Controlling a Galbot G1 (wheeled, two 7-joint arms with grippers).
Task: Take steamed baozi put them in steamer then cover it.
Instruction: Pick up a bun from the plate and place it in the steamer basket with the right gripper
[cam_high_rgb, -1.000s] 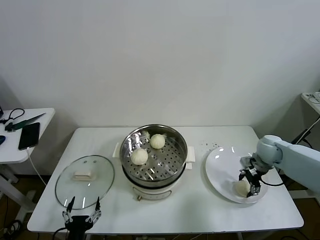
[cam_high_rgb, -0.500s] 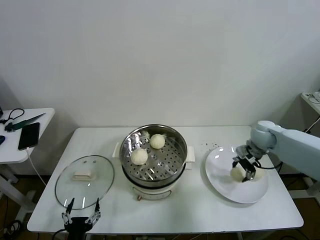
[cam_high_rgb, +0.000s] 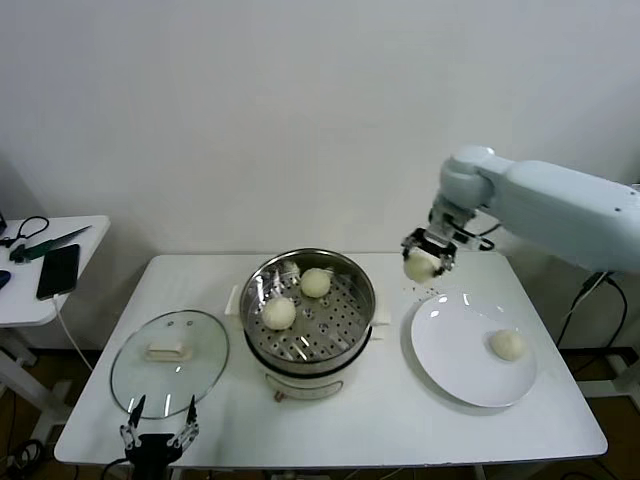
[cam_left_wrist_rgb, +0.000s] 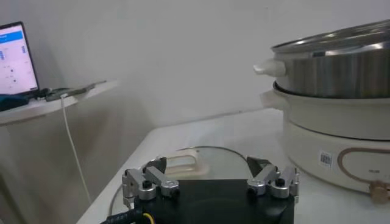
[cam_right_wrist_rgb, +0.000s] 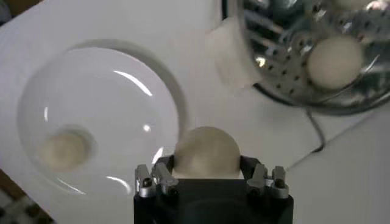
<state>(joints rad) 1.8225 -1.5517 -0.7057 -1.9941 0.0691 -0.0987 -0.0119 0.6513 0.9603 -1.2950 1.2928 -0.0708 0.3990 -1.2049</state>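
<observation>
right gripper (cam_high_rgb: 424, 262): in the air between plate (cam_high_rgb: 440, 350) and steamer (cam_high_rgb: 345, 330), above the counter (cam_high_rgb: 400, 420); jaws clamped on one baozi (cam_high_rgb: 419, 265).
wrist check: held baozi sits centred between the jaws, bulging past them, no visible squash.
left gripper (cam_high_rgb: 158, 432): parked at the near counter edge just in front of the cover (cam_high_rgb: 170, 360); jaws wide apart, holding nothing.
steamer contents: two buns on the perforated floor, front-left bun (cam_high_rgb: 279, 313) and rear bun (cam_high_rgb: 315, 282); right half of the floor bare.
plate: one last bun (cam_high_rgb: 507, 344) resting there.
cover: flat on the counter left of the steamer, handle up.
step in hand: carry to the steamer, judged about halfway through loading.
how to do well: clear the steel rim and white side handle with margin; aim for the bare right half, apart from both buns; lower till the bun touches the floor before parting the jaws, no drop from height; hold grip light, dough dents easily; retreat straight up.
risk: nudging a placed bun, clipping the rim.
</observation>
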